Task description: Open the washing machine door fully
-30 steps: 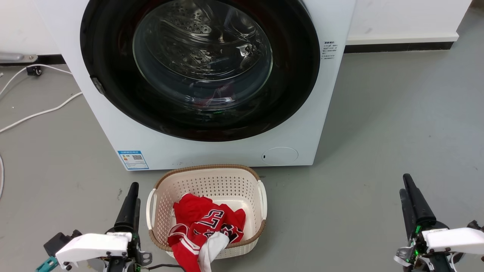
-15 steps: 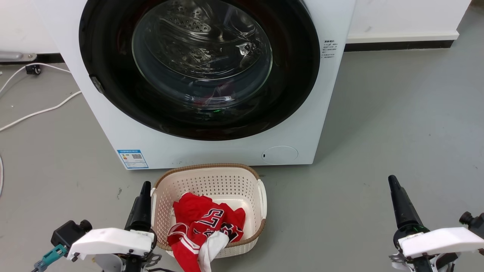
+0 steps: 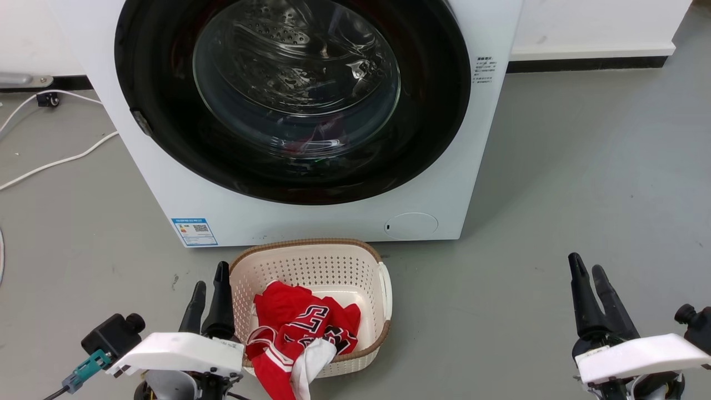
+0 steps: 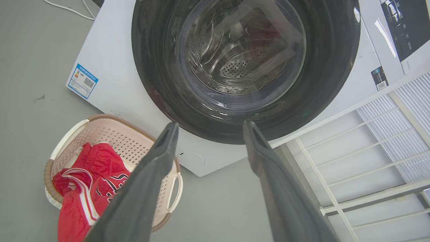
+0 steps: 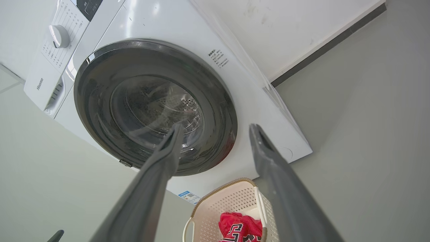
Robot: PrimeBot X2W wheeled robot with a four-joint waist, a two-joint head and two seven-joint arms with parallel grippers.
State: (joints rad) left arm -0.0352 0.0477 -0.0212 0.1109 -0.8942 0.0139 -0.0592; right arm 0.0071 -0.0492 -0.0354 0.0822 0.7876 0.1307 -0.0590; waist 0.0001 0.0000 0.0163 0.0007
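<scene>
Straight ahead in the head view, shows the washing machine door (image 3: 294,100) shut flat against the front of the white washing machine (image 3: 311,222), black rim nearly as wide as the cabinet, top of the rim cut off by the upper edge. Blurs the perforated steel drum (image 3: 278,39) behind the bulging glass; hints at something red low inside, too dim to name. Places a small dark tab (image 3: 141,123) on the rim's left side, detail unclear. Carries a blue sticker (image 3: 194,231) with a QR code at the cabinet's lower left and a strip of small print (image 3: 484,69) to the right of the door, both too fine to read. Reads "Hisense" (image 5: 39,84) beside a round dial (image 5: 59,36) near the machine's top in the right wrist view. Sets a cream perforated basket (image 3: 311,261) on the grey floor (image 3: 555,194) just in front of the machine, holding a red jersey (image 3: 300,322) with black-and-white lettering crumpled past reading. Holds the left gripper (image 3: 211,275) at the lower left, just beside the basket, fingers parted and gripping nothing. Holds the right gripper (image 3: 584,262) at the lower right, well apart from the door, fingers spread and empty; both arms cut off by the bottom edge.
</scene>
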